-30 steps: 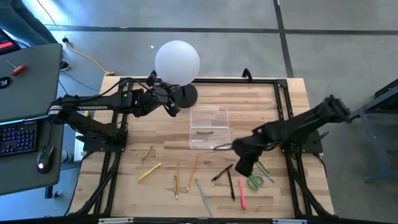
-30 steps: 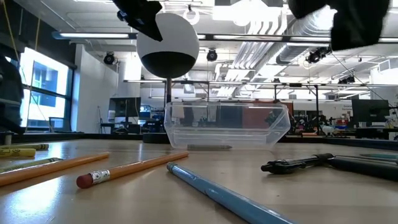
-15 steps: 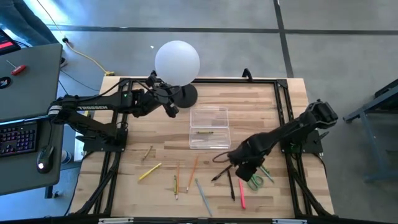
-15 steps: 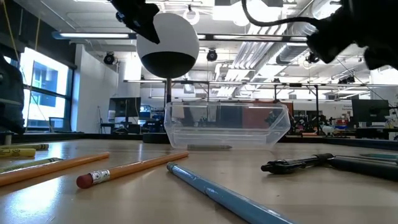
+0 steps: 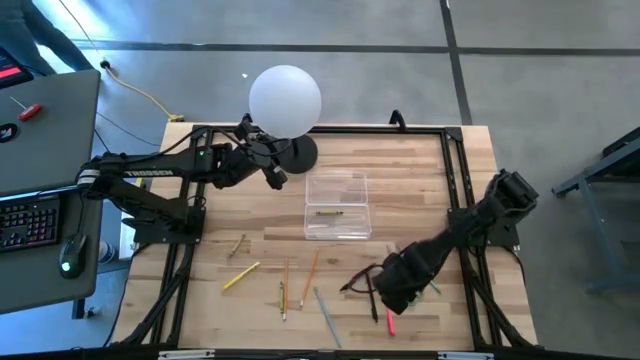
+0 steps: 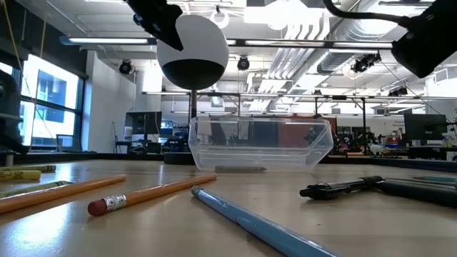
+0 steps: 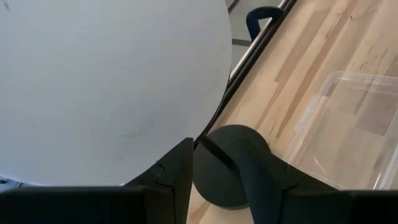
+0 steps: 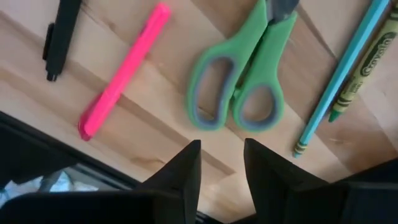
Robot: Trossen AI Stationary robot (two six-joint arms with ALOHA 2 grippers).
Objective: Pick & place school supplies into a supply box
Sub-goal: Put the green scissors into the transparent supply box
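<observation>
While hovering the right claw [image 8: 222, 146] low over the green-handled scissors [image 8: 239, 93], fingers apart and empty, check alignment before descending. Note crowding: pink pen [image 8: 121, 71] just beside the scissors on one side, teal pencil [image 8: 339, 78] and green crayon [image 8: 364, 62] near on the other, black pen [image 8: 59, 31] farther off. Expect likely faults as follows:
- Closing across both handle loops instead of one edge: slip or a tilted lift.
- Dropping off-centre: nudging the pink pen or teal pencil, possibly off the counter [image 5: 420, 170] edge close by.
- Pressing flat steel against wood: fingers skating over without purchase.

Locate the clear box [image 5: 310, 200] mid-counter, well apart from the scissors, one small item inside. Leave the left claw [image 5: 272, 170] parked by the white globe lamp [image 5: 285, 98], fingers apart and empty, not clamped.
</observation>
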